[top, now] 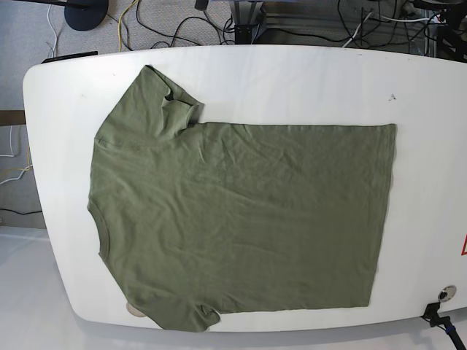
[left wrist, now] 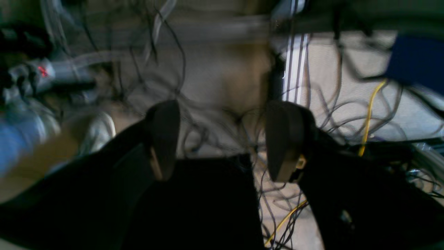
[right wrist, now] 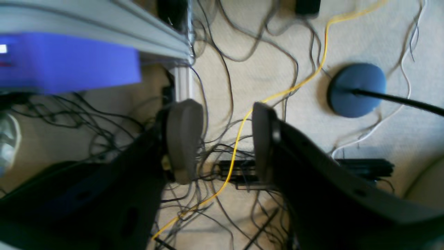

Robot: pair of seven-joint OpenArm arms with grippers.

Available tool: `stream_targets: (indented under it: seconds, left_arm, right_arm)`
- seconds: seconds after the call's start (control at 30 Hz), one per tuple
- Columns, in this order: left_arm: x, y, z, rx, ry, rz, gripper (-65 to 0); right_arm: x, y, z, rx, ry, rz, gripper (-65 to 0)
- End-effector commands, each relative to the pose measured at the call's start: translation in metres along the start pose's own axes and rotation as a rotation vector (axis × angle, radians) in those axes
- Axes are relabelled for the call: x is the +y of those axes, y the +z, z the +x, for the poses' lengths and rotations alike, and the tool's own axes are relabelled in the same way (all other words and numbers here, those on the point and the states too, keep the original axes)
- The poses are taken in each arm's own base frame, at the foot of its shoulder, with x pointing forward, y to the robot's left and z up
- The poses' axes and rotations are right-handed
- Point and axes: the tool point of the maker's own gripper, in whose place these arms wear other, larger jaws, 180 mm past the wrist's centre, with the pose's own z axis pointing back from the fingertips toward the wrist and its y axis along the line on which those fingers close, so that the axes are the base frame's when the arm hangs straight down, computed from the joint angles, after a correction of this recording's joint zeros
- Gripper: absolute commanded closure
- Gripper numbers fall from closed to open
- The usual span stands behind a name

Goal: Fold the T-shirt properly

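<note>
**Visitor:** What are your grippers doing?

**Robot:** My left gripper has its two pads spread apart with nothing between them. Through the gap its wrist camera sees only a blurred tangle of dark cables on a pale floor, plus a yellow cable. My right gripper is also parted and holds nothing. Between its pads runs that yellow cable, over the beige floor, with a round blue stand base further off.

**Visitor:** And the T-shirt?

**Robot:** Taking the white table as the landmark and reading the base view left to right: the T-shirt lies spread flat on it, olive green, lightly wrinkled. Its collar end sits near the table's left edge. One sleeve points toward the table's far edge and is a little bunched where it meets the body. The other sleeve reaches the table's near edge, beside a small round fitting partly tucked under the cloth. The straight hem stops short of the table's right edge, leaving bare white surface there.

**Visitor:** Are your arms near it?

**Robot:** Neither arm shows in the base view, and neither wrist camera shows any cloth.
</note>
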Motion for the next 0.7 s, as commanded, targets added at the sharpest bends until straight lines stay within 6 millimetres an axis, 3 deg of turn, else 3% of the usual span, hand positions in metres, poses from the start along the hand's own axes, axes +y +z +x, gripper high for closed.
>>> stream_targets:
  seconds: [0.0, 0.23, 0.4, 0.57, 0.67]
  left_arm:
    - [0.000, 0.021, 0.002, -0.019, -0.016, -0.007, -36.3]
    - [0.011, 0.066, 0.045, -0.148, -0.026, 0.020, -36.3]
    - [0.026, 0.081, 0.081, -0.238, -0.048, 0.053, -36.4]
    - [0.047, 0.102, 0.134, -0.378, -0.064, 0.115, -36.6]
    - [0.053, 0.112, 0.155, -0.434, -0.073, 0.137, -36.6]
  right_arm:
    - [0.002, 0.014, 0.016, -0.053, 0.007, 0.007, -26.7]
    - [0.008, 0.053, 0.049, -0.119, -0.003, 0.017, -26.7]
    - [0.010, 0.075, 0.097, -0.232, -0.008, 0.019, -26.8]
    - [0.008, 0.090, 0.137, -0.338, 0.000, 0.007, -27.4]
    - [0.004, 0.091, 0.145, -0.359, 0.010, -0.007, -38.1]
